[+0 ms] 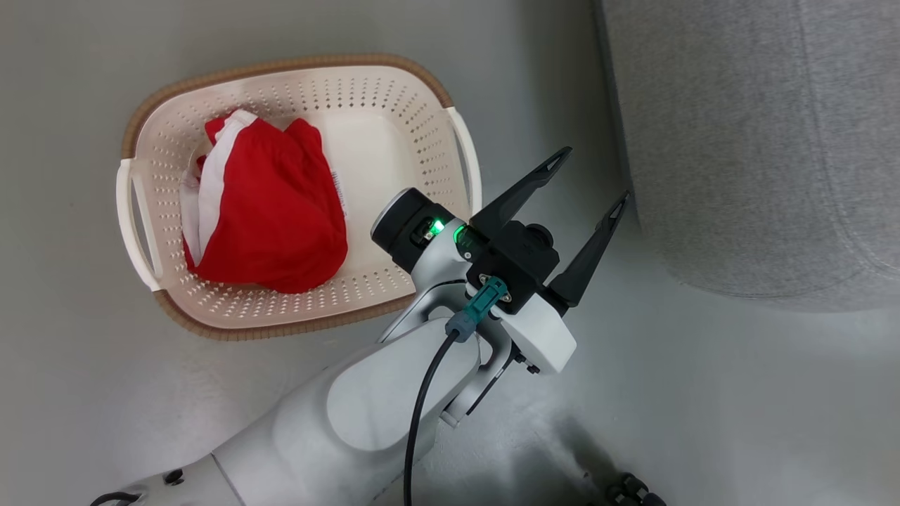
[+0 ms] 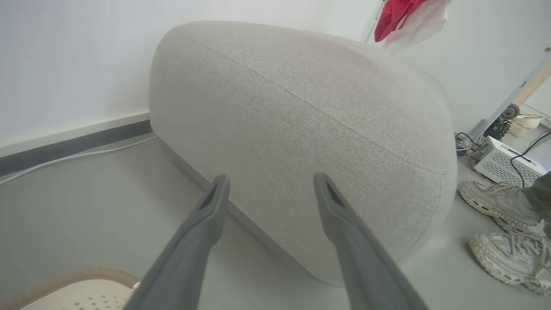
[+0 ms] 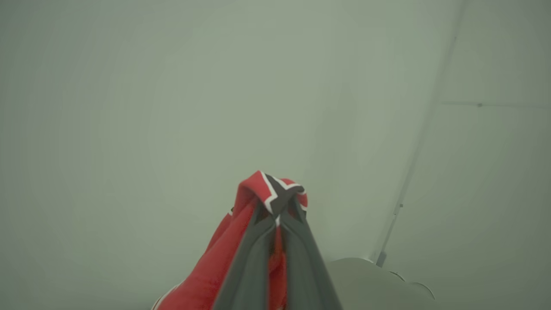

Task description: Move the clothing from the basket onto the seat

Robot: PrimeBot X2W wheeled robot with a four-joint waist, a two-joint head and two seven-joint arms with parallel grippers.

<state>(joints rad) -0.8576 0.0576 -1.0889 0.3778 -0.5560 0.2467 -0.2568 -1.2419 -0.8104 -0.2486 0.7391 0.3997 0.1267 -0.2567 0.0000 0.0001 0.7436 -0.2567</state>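
Observation:
A red garment with white trim [image 1: 271,211] lies bunched in the cream perforated basket [image 1: 415,140] on the floor. Between the basket and the grey seat [image 1: 745,140] my left gripper [image 1: 590,176] hangs open with nothing between its fingers. In the left wrist view the left gripper [image 2: 271,183] faces the rounded side of the seat [image 2: 301,129]. High above the seat hangs a second red and white piece of clothing [image 2: 400,17]. My right gripper [image 3: 277,206] is shut on that red garment [image 3: 224,262], whose navy patch with white outline bunches at the fingertips.
A person's pale sneakers [image 2: 503,232] stand on the floor to the right of the seat, beside a white vented box [image 2: 508,165] with cables. A white cable [image 2: 73,157] runs along the wall's base.

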